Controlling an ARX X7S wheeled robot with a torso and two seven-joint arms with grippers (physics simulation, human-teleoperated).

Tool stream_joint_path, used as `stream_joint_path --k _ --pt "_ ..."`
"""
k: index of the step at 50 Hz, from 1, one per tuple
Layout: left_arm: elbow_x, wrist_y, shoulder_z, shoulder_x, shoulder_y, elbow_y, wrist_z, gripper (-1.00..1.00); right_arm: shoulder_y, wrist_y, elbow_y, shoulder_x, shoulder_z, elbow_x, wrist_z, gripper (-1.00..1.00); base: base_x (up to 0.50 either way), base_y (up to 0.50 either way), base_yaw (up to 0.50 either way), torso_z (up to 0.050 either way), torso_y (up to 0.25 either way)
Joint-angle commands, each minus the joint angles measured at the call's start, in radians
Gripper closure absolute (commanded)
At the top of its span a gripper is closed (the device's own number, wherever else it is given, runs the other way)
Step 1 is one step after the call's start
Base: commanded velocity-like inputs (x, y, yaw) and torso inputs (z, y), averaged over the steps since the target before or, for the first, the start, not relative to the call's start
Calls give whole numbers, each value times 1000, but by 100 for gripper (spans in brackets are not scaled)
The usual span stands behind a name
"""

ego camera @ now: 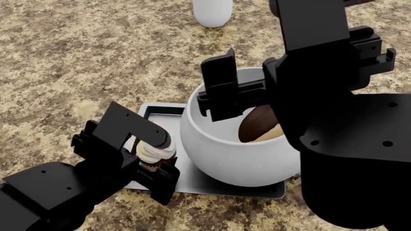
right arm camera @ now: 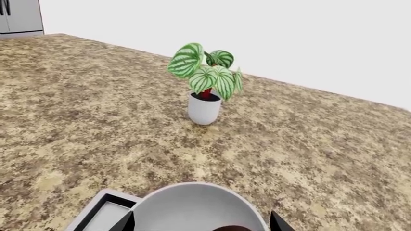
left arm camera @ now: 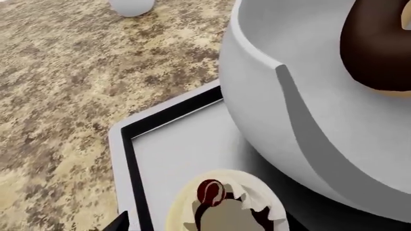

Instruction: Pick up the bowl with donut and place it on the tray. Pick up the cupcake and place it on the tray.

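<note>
The right arm (ego camera: 347,144), black and blocky, fills the near side; its jaws (ego camera: 241,94) stand apart over the rim of the bowl (ego camera: 224,154). The speckled granite tabletop (ego camera: 77,57) carries the flat grey tray (ego camera: 160,111). On it sits the glossy, round-bellied bowl holding the chocolate donut (ego camera: 257,125). The left jaws (ego camera: 151,161) stand open around the frosted cupcake (ego camera: 156,153) just beside the bowl. A potted plant (right arm camera: 205,82) stands beyond.
</note>
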Motion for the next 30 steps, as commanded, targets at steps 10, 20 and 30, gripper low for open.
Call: stream_joint_path --k 10,20,30 --pt "-54 -67 -11 -28 68 233 -40 -100 8 -30 47 -5 17 -2 -11 -100 0 0 0 0 0" --pt "-67 -79 -28 -68 135 383 -79 -100 22 -24 28 -6 14 20 15 -100 0 0 0 0 0" --pt "-31 -20 -29 -143 257 525 -138 -100 11 -27 -26 54 38 58 42 -100 0 0 0 0 0"
